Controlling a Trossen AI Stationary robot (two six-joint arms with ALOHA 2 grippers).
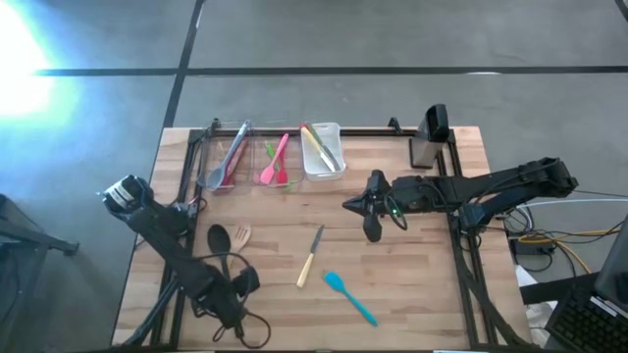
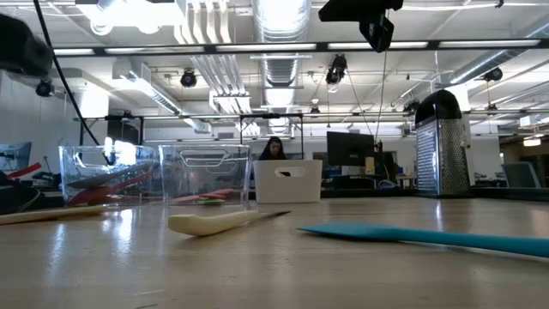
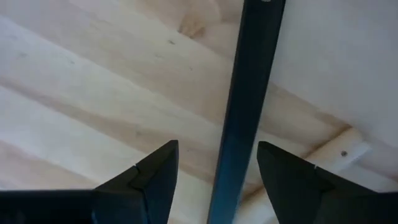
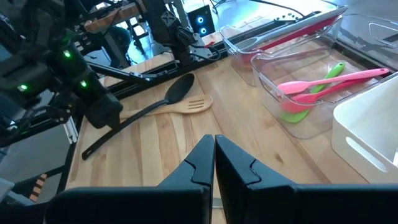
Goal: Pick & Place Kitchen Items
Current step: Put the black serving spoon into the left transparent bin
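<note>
Right hand (image 1: 374, 232) hangs above the middle of the surface (image 1: 412, 294), with its fingers pressed together and nothing between them. Your left hand (image 1: 228, 316) is low at the near left corner, fingers apart, and a black handle (image 3: 245, 118) runs between them, but they have not closed on it.

The task looks about half done. Three bins stand along the far edge: the left clear bin (image 1: 224, 157) holds red and grey utensils, the middle clear bin (image 1: 278, 163) holds pink and green ones, and the white bin (image 1: 322, 149) holds some pale pieces.

Four items still lie loose. A black spoon (image 1: 218, 238) and a wooden fork (image 1: 241, 234) lie near the left arm. A knife (image 1: 310, 257) with a pale handle and a teal spatula (image 1: 349, 296) lie nearer to you than the right hand, the knife just beside it and the spatula a little further. I think the knife is the easier one to take next.
</note>
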